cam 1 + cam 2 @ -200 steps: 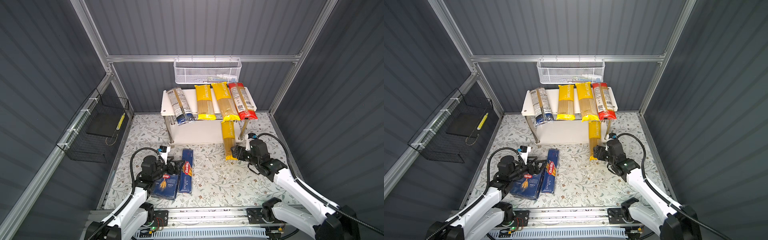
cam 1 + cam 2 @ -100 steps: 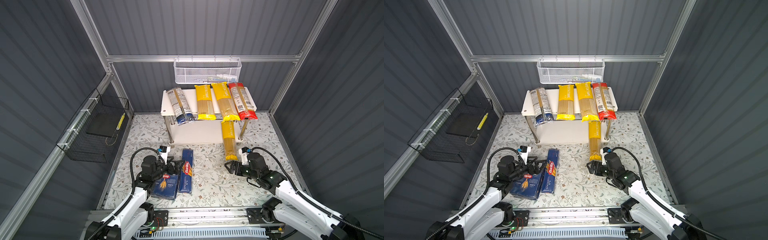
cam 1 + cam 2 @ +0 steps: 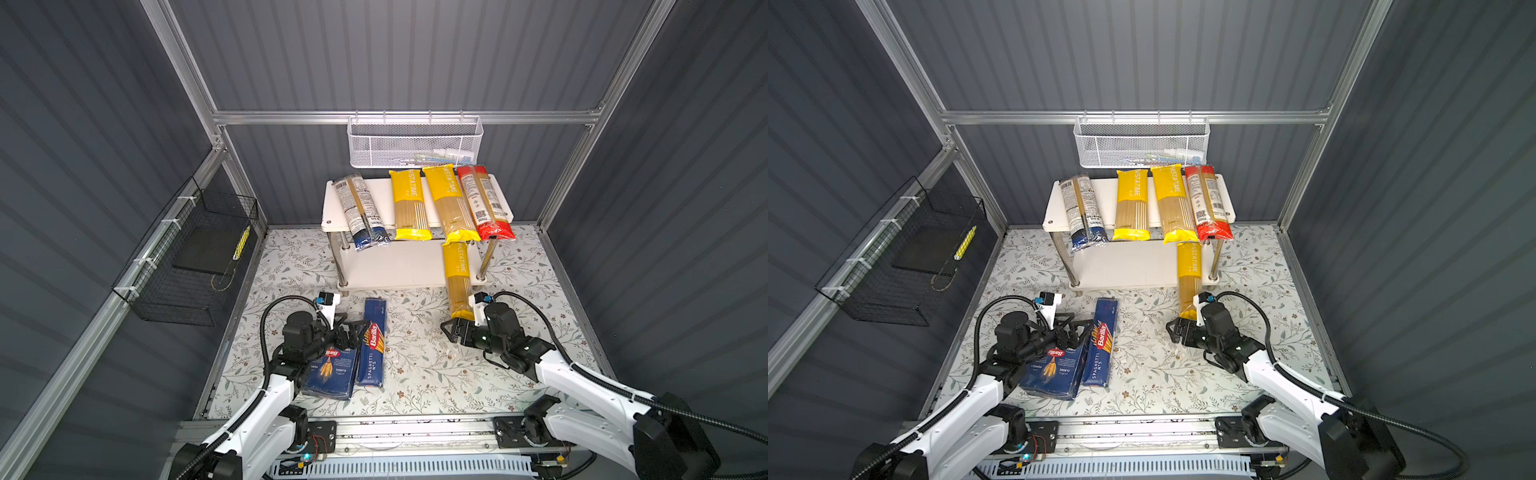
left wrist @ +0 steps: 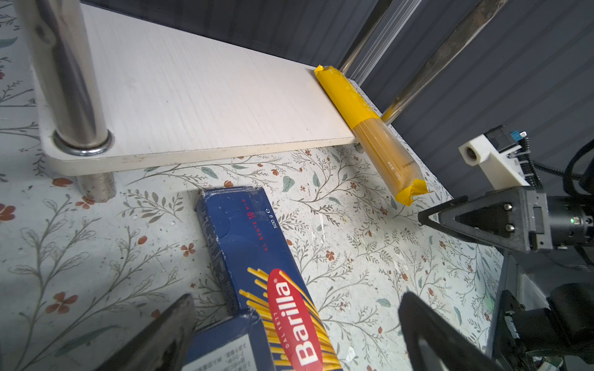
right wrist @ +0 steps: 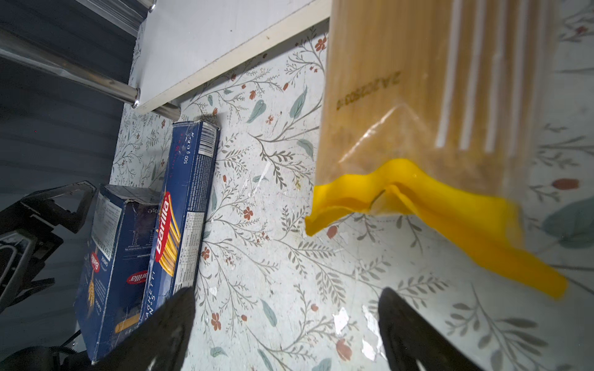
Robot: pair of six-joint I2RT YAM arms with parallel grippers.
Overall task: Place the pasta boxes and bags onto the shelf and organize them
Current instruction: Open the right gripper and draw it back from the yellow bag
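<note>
The shelf (image 3: 332, 210) (image 3: 1054, 208) holds a navy-ended bag (image 3: 361, 212), two yellow bags (image 3: 409, 208) and a red-ended bag (image 3: 484, 203) on its top board. A third yellow bag (image 3: 457, 278) (image 4: 369, 128) (image 5: 418, 96) slants from the lower board (image 4: 193, 96) onto the floor. Just before its near end, my right gripper (image 3: 451, 332) (image 3: 1177, 330) (image 5: 286, 294) is open and empty. The narrow pasta box (image 3: 372, 349) (image 4: 244, 237) and the wide one (image 3: 332, 374) (image 3: 1054, 372) lie side by side on the floor. My left gripper (image 3: 353, 332) (image 4: 297, 302) is open over their far ends.
A white mesh basket (image 3: 415, 145) hangs on the back rail above the shelf. A black wire basket (image 3: 187, 266) hangs on the left wall. Chrome posts (image 4: 70, 80) stand at the shelf corners. Floral floor (image 3: 415, 365) lies between the two grippers.
My right gripper has drawn back from the slanted yellow bag's near end toward the front and opened wider; the bag stays put. The left arm has not moved.
</note>
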